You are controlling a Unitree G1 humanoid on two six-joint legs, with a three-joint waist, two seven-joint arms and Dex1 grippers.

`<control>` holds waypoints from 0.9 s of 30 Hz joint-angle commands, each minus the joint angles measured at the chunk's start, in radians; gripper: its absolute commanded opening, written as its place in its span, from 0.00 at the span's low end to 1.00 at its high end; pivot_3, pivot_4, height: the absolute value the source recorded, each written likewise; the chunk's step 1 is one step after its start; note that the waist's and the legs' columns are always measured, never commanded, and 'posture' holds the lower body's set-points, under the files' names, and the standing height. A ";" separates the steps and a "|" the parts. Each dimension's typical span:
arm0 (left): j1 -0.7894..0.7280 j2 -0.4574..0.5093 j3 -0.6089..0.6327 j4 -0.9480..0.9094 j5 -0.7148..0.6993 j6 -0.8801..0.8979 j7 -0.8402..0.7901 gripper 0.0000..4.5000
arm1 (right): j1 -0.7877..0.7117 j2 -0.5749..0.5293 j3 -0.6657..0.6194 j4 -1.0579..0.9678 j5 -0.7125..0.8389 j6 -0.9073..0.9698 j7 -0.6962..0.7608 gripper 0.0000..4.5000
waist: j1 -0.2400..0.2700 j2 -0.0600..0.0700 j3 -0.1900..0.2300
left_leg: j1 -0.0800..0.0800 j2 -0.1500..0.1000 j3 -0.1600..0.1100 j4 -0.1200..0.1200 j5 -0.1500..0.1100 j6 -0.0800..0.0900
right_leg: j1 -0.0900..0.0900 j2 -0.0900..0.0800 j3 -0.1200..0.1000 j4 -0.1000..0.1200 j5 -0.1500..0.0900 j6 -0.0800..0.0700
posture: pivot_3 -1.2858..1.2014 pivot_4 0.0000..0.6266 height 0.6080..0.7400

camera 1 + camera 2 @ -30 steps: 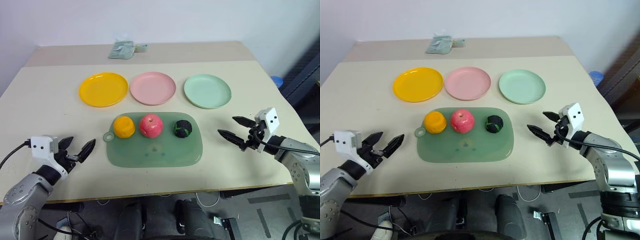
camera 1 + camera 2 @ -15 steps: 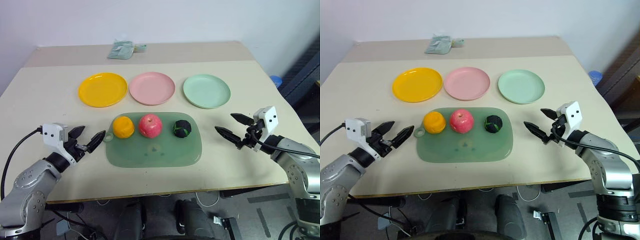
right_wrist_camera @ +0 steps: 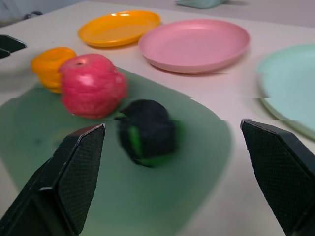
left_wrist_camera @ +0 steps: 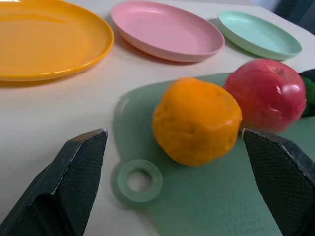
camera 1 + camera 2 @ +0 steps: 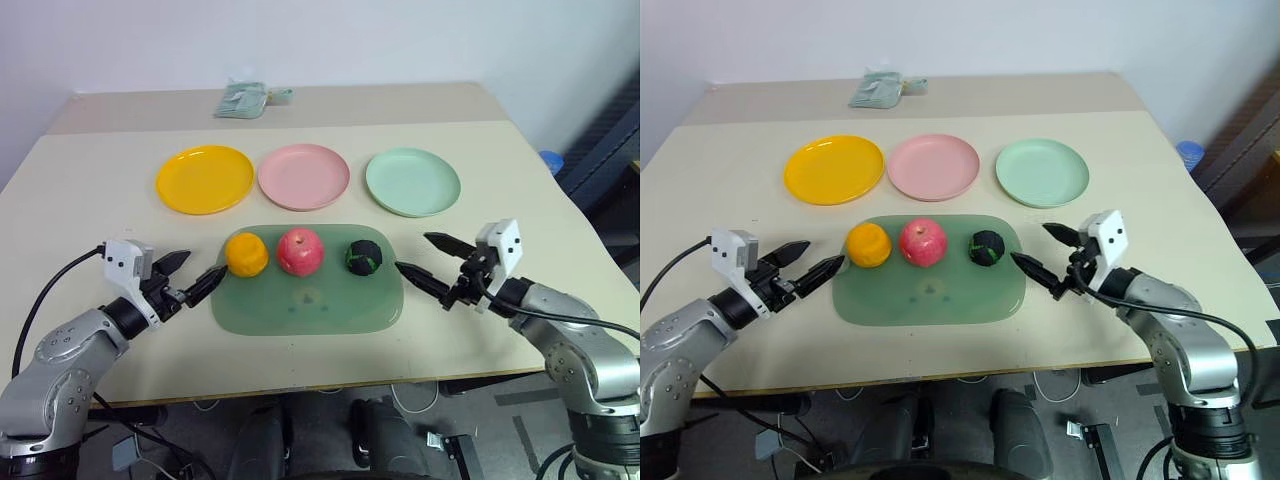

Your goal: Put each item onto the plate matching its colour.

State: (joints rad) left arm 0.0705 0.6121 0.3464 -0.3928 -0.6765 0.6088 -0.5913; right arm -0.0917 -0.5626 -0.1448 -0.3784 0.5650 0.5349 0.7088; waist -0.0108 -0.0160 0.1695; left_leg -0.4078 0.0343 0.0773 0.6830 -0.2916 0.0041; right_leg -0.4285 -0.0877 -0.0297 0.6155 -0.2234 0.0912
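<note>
Three toy fruits in a row on green mat [image 5: 310, 295], none plated yet: orange [image 5: 247, 254], apple [image 5: 302, 250], green-black ball [image 5: 365, 257]. Prob light, hard plastic w/ smooth rounded skin, so likely to roll or squirt out; best pinched across widest part, jaws level. Yellow plate [image 5: 205, 179], pink plate [image 5: 304, 176], mint plate [image 5: 412, 182] sit beyond mat. Left gripper [image 5: 190, 275] spread wide beside orange, right gripper [image 5: 432, 263] wide beside ball, both holding nothing.

Crumpled greenish packet [image 5: 243, 99] at the table's far edge, unidentifiable.
</note>
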 commanded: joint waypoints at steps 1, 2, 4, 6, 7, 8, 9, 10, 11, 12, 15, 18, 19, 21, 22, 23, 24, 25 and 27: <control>-0.022 0.021 -0.037 -0.032 0.013 0.006 -0.018 0.99 | -0.017 0.016 0.035 -0.064 0.007 -0.009 -0.005 1.00 | 0.002 0.000 0.000 | 0.000 0.000 0.000 0.000 0.000 0.000 | 0.000 0.000 0.000 0.000 0.000 0.000 | 0.52 0.24 1.00; -0.027 0.026 -0.047 -0.034 0.015 0.008 -0.022 0.99 | -0.018 0.017 0.046 -0.070 0.003 -0.010 -0.004 1.00 | 0.002 0.000 0.000 | 0.000 0.000 0.000 0.000 0.000 0.000 | 0.000 0.000 0.000 0.000 0.000 0.000 | 0.52 0.24 1.00; -0.044 0.031 -0.066 -0.034 0.019 0.014 -0.025 0.99 | -0.021 0.020 0.068 -0.087 0.001 -0.009 -0.005 1.00 | 0.002 0.000 0.000 | 0.000 0.000 0.000 0.000 0.000 0.000 | 0.000 0.000 0.000 0.000 0.000 0.000 | 0.52 0.24 1.00; -0.058 0.030 -0.079 -0.032 0.021 0.019 -0.023 0.99 | -0.023 0.023 0.082 -0.097 0.004 -0.007 -0.009 1.00 | 0.001 0.000 0.000 | 0.000 0.000 0.000 0.000 0.000 0.000 | 0.000 0.000 0.000 0.000 0.000 0.000 | 0.52 0.24 1.00; -0.065 0.028 -0.088 -0.031 0.026 0.020 -0.021 0.99 | -0.023 0.025 0.087 -0.101 0.006 -0.007 -0.010 1.00 | 0.001 0.000 0.000 | 0.000 0.000 0.000 0.000 0.000 0.000 | 0.000 0.000 0.000 0.000 0.000 0.000 | 0.52 0.24 1.00; -0.073 0.027 -0.096 -0.028 0.033 0.019 -0.017 0.99 | -0.023 0.026 0.093 -0.106 0.007 -0.005 -0.013 1.00 | 0.001 0.000 0.000 | 0.000 0.000 0.000 0.000 0.000 0.000 | 0.000 0.000 0.000 0.000 0.000 0.000 | 0.52 0.24 1.00; -0.087 0.022 -0.109 -0.021 0.042 0.019 -0.010 0.99 | -0.024 0.029 0.099 -0.111 0.007 -0.003 -0.017 1.00 | 0.001 0.000 0.000 | 0.000 0.000 0.000 0.000 0.000 0.000 | 0.000 0.000 0.000 0.000 0.000 0.000 | 0.52 0.24 1.00; -0.102 0.017 -0.120 -0.014 0.049 0.021 -0.004 0.99 | -0.025 0.032 0.104 -0.115 0.008 -0.002 -0.020 1.00 | 0.001 0.000 0.000 | 0.000 0.000 0.000 0.000 0.000 0.000 | 0.000 0.000 0.000 0.000 0.000 0.000 | 0.52 0.24 1.00; -0.115 0.012 -0.128 -0.008 0.054 0.021 0.002 0.99 | -0.027 0.034 0.109 -0.118 0.008 0.000 -0.023 1.00 | 0.002 0.000 0.000 | 0.000 0.000 0.000 0.000 0.000 0.000 | 0.000 0.000 0.000 0.000 0.000 0.000 | 0.52 0.24 1.00; -0.127 0.008 -0.136 -0.002 0.057 0.022 0.006 0.99 | -0.028 0.036 0.112 -0.121 0.009 0.001 -0.026 1.00 | 0.002 0.000 0.000 | 0.000 0.000 0.000 0.000 0.000 0.000 | 0.000 0.000 0.000 0.000 0.000 0.000 | 0.52 0.24 1.00; -0.172 -0.004 -0.162 0.032 0.098 0.014 0.032 0.99 | -0.029 0.039 0.120 -0.128 0.010 0.003 -0.032 1.00 | 0.001 0.000 0.000 | 0.000 0.000 0.000 0.000 0.000 0.000 | 0.000 0.000 0.000 0.000 0.000 0.000 | 0.52 0.24 1.00; -0.210 -0.005 -0.182 0.062 0.118 0.021 0.039 0.99 | -0.024 0.044 0.129 -0.141 0.011 0.006 -0.041 1.00 | 0.002 0.000 0.000 | 0.000 -0.001 0.000 0.000 0.000 0.000 | 0.000 0.000 0.000 0.000 0.000 0.000 | 0.52 0.24 1.00; -0.219 -0.004 -0.189 0.068 0.126 0.022 0.039 0.99 | -0.022 0.045 0.130 -0.145 0.012 0.007 -0.044 1.00 | 0.001 0.000 0.000 | 0.000 -0.001 0.000 0.000 0.000 0.000 | 0.000 0.000 0.000 0.000 0.000 0.000 | 0.52 0.24 1.00; -0.230 0.000 -0.200 0.079 0.143 0.026 0.037 0.99 | -0.018 0.047 0.132 -0.154 0.014 0.009 -0.050 1.00 | 0.001 0.000 0.000 | 0.000 -0.001 0.000 0.000 0.000 0.000 | 0.000 0.000 0.000 0.000 0.000 0.001 | 0.52 0.24 1.00; -0.235 0.002 -0.205 0.085 0.151 0.027 0.034 0.99 | -0.017 0.048 0.133 -0.158 0.015 0.011 -0.054 1.00 | 0.001 0.000 0.000 | 0.000 -0.001 0.000 0.000 0.000 0.000 | 0.000 0.000 0.000 0.000 0.000 0.001 | 0.52 0.24 1.00; -0.241 0.004 -0.211 0.092 0.159 0.026 0.030 0.99 | -0.013 0.050 0.135 -0.165 0.017 0.014 -0.057 1.00 | 0.001 0.000 0.000 | 0.000 -0.001 0.000 0.000 0.000 0.000 | 0.000 0.000 0.000 0.000 0.000 0.001 | 0.52 0.24 1.00; -0.249 0.005 -0.218 0.100 0.168 0.025 0.027 0.99 | -0.010 0.050 0.136 -0.173 0.020 0.018 -0.059 1.00 | 0.001 0.000 0.000 | 0.000 -0.001 0.000 0.000 0.000 0.000 | 0.000 0.000 0.000 0.000 0.000 0.001 | 0.52 0.24 1.00; -0.256 0.005 -0.223 0.107 0.175 0.025 0.024 0.99 | -0.007 0.049 0.138 -0.181 0.023 0.022 -0.060 1.00 | 0.001 0.000 0.000 | 0.000 -0.001 0.000 0.000 0.000 0.000 | 0.000 0.000 0.000 0.000 0.000 0.001 | 0.52 0.24 1.00; -0.266 0.013 -0.240 0.118 0.191 0.029 0.011 0.99 | -0.002 0.039 0.143 -0.196 0.028 0.032 -0.049 1.00 | 0.001 0.000 0.000 | 0.000 -0.001 0.000 0.000 0.000 0.000 | 0.000 0.000 0.000 0.000 0.000 0.001 | 0.52 0.24 1.00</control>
State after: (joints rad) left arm -0.1743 0.6101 0.1189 -0.2666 -0.5005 0.6424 -0.5676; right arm -0.0962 -0.5206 -0.0028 -0.5187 0.5724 0.5639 0.6541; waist -0.0095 -0.0162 0.1694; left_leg -0.4079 0.0336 0.0773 0.6831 -0.2916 0.0041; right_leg -0.4284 -0.0876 -0.0298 0.6159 -0.2231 0.0918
